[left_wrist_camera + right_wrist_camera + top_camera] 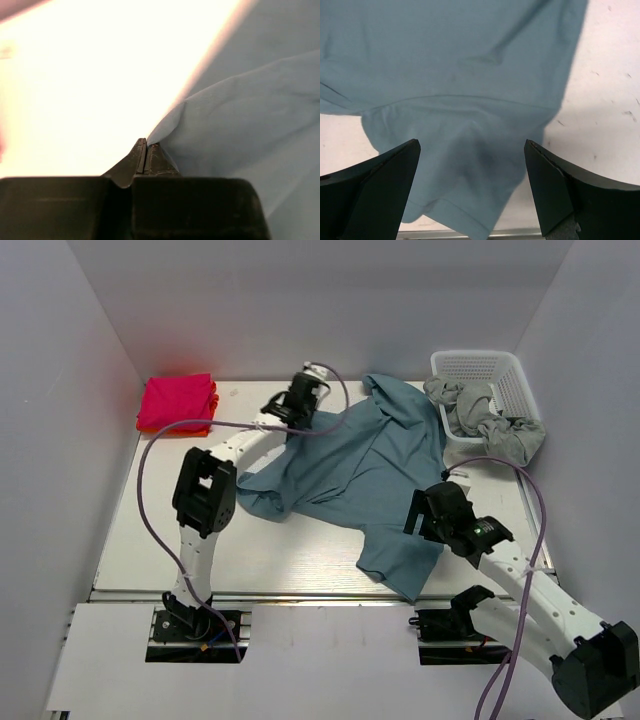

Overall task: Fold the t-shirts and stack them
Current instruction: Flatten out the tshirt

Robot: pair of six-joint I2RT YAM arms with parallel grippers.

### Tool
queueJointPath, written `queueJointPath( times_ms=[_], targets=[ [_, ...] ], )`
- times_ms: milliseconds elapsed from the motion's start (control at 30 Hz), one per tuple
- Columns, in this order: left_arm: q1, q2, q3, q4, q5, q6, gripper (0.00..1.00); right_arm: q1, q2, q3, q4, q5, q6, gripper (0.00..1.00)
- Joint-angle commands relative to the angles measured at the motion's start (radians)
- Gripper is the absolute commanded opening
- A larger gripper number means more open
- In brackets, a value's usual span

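Teal t-shirt [370, 475] lies spread on the bench [300, 560]. The left hand [145, 145] pinches its far edge; the right hand [472, 147] hovers wide open over its near end.

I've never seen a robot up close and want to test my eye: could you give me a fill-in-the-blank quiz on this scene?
1. The left arm's jaws are pinched ___ on an edge of the blue t-shirt.
2. The right arm's jaws hang over that shirt, wide ___.
3. The grey t-shirt droops over the rim of the white basket, in the far ___ corner of the table.
4. The folded pink t-shirt sits in the far ___ corner.
Missing words: shut; open; right; left.
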Motion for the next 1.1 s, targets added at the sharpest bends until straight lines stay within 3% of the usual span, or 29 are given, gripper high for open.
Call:
queueJointPath(
  times_ms=[0, 133, 333, 400, 500, 533, 567, 600, 667, 733, 867, 933, 967, 1000, 1067],
  targets=[
    [0.083, 0.028, 0.093, 0.032, -0.061, 0.083, 0.00, -0.001, 0.025, 0.015, 0.102, -0.038, -0.063, 0.90],
    [0.181, 0.105, 0.149, 0.180, -0.023, 0.216, 0.00, -0.001, 0.082, 0.041, 0.136, -0.050, -0.100, 0.90],
    [0.275, 0.345, 0.406, 0.341, 0.158, 0.397, 0.00, -0.001, 0.172, 0.075, 0.176, -0.067, -0.126, 0.90],
    [0.298, 0.388, 0.431, 0.409, 0.205, 0.428, 0.00, -0.002, 0.207, 0.081, 0.194, -0.073, -0.129, 0.90],
    [0.323, 0.407, 0.405, 0.584, 0.314, 0.422, 0.08, -0.001, 0.240, 0.087, 0.214, -0.096, -0.141, 0.90],
    [0.323, 0.416, 0.405, 0.618, 0.363, 0.407, 0.12, -0.002, 0.250, 0.090, 0.224, -0.104, -0.149, 0.90],
    [0.336, 0.416, 0.405, 0.665, 0.394, 0.395, 0.34, -0.001, 0.264, 0.095, 0.225, -0.124, -0.160, 0.90],
    [0.337, 0.416, 0.405, 0.682, 0.416, 0.372, 0.77, -0.001, 0.275, 0.098, 0.225, -0.130, -0.163, 0.90],
    [0.337, 0.407, 0.405, 0.715, 0.407, 0.321, 1.00, -0.001, 0.290, 0.111, 0.228, -0.149, -0.180, 0.90],
    [0.346, 0.375, 0.423, 0.674, 0.381, 0.266, 1.00, -0.001, 0.296, 0.111, 0.231, -0.155, -0.178, 0.90],
    [0.346, 0.245, 0.407, 0.355, 0.271, 0.255, 1.00, 0.003, 0.295, 0.095, 0.237, -0.188, -0.181, 0.90],
    [0.346, 0.144, 0.261, 0.270, 0.171, 0.157, 1.00, 0.004, 0.299, 0.090, 0.247, -0.216, -0.180, 0.90],
    [0.346, 0.016, 0.186, 0.242, 0.154, 0.114, 1.00, 0.006, 0.301, 0.088, 0.253, -0.243, -0.181, 0.90],
    [0.346, -0.049, 0.017, 0.209, 0.128, 0.032, 1.00, 0.006, 0.304, 0.082, 0.253, -0.253, -0.184, 0.90],
    [0.346, -0.184, -0.150, 0.170, 0.108, -0.029, 1.00, 0.009, 0.298, 0.070, 0.274, -0.308, -0.192, 0.90]
  ],
)
